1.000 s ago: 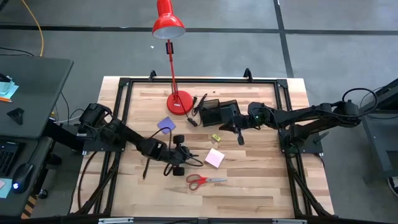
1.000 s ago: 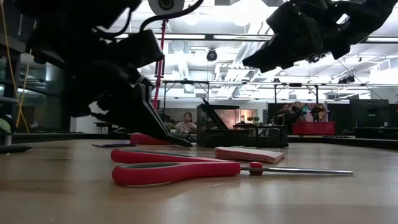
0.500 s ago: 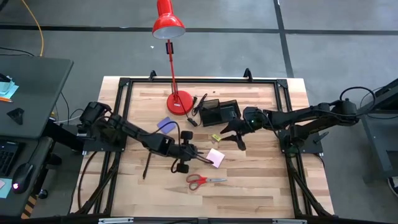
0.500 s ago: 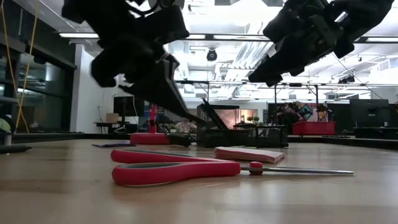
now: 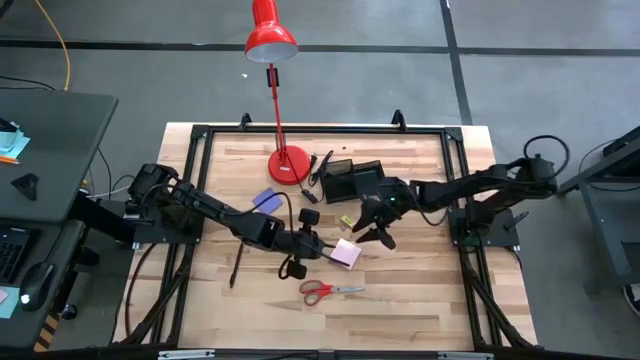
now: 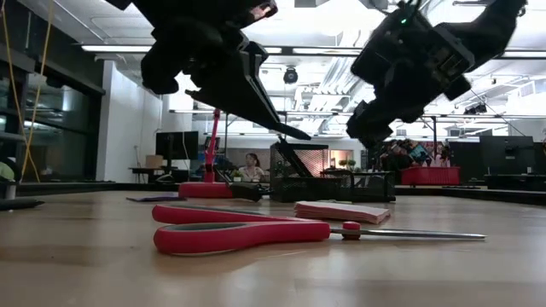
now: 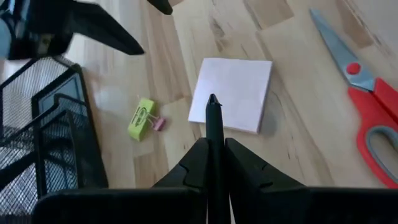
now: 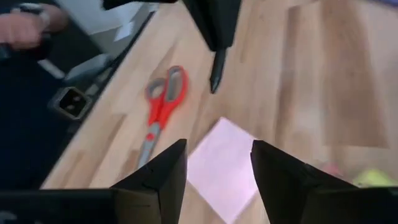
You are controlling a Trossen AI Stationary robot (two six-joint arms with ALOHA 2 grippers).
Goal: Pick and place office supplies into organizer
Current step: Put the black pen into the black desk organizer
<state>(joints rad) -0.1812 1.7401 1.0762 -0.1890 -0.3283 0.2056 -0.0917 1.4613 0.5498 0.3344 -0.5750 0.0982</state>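
Note:
My left gripper [image 5: 318,245] hangs above the table's middle, shut on a thin dark pen [image 7: 213,115] whose tip sticks out over the pink note pad [image 5: 345,253]. My right gripper [image 8: 214,171] is open and hovers just right of the pad, above it, with nothing between its fingers. The red-handled scissors [image 5: 331,290] lie flat nearer the front. A small yellow piece [image 7: 142,118] lies between the pad and the black mesh organizer [image 5: 352,178]. The purple-blue pad [image 5: 265,200] lies left of the organizer. Another pen [image 5: 235,268] lies at the left. My left gripper pinches the pen's shaft [image 7: 214,134] between its two fingers, and the pen lies along them. Its tip [image 6: 294,132] juts out past the fingertips. The fingers slant downward from the table's left side. The pen is lifted clear of the table.
A red desk lamp stands with its round base [image 5: 288,165] left of the organizer. A dark pen [image 5: 323,165] leans at the organizer's left side. A black frame [image 5: 200,135] rims the table. People sit in the room beyond.
My left gripper has risen from the table with the pen and moved toward the table's right, so the pen tip now reaches over the pink pad. My right gripper has come away from the organizer, down toward the pad, rolled, and opened.

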